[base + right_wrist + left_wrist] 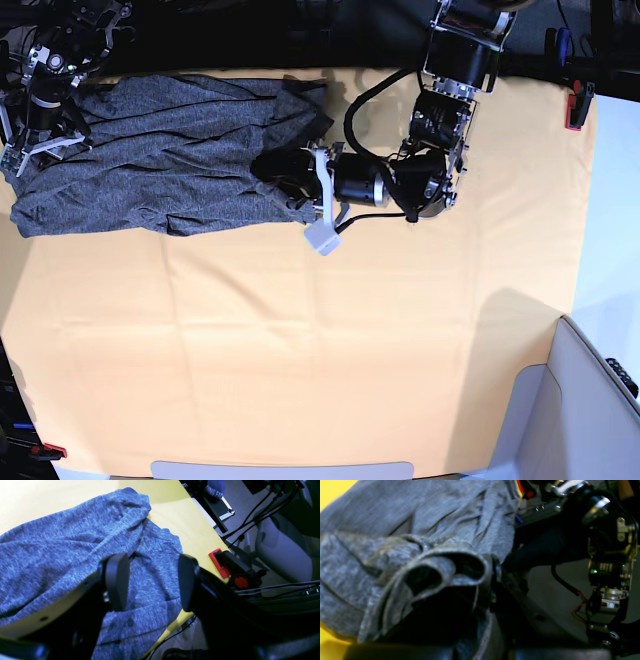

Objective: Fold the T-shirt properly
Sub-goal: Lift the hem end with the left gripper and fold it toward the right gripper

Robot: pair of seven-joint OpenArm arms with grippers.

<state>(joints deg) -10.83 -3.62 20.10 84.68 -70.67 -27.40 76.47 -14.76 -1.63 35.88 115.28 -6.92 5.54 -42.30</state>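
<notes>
Fingers of the left gripper pinch the T-shirt at its right end, while the right gripper's spread fingers hover over its far-left end on the counter.

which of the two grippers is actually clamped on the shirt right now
The left gripper, at the T-shirt's inner edge, is shut on bunched fabric. The right gripper hangs open over the shirt's far end, its pads apart and holding nothing.

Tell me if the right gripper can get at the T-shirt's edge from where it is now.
Probably yes. The right gripper is open high above the T-shirt near the table cloth edge, and nothing lies between its fingers and the fabric.
</notes>
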